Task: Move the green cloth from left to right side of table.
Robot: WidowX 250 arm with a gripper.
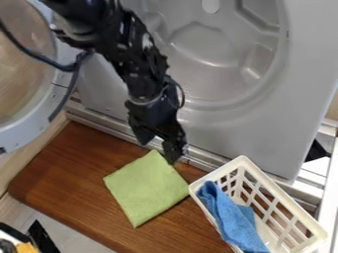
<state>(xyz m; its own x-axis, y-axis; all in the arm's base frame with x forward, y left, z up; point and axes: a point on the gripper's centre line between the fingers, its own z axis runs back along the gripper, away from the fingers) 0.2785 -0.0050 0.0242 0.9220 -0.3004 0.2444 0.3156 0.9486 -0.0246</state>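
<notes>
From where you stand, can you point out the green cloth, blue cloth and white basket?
Green cloth point(147, 188), camera view: middle of its flat face.
Blue cloth point(232, 220), camera view: middle of its folds.
White basket point(283, 193), camera view: its upper right rim.

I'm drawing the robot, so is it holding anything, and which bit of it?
Nothing is held. The gripper is open just above the top corner of the green cloth, which lies flat.

Arm point(132, 54) cut off at top, grey appliance point(244, 133) & round door point(39, 118) cropped by edges, wooden table point(72, 168) & basket point(285, 195) cropped at btm, basket floor part-hidden by blue cloth point(234, 222), yellow-and-black item point(25, 247), btm L, cropped, can't be ID'd
</notes>
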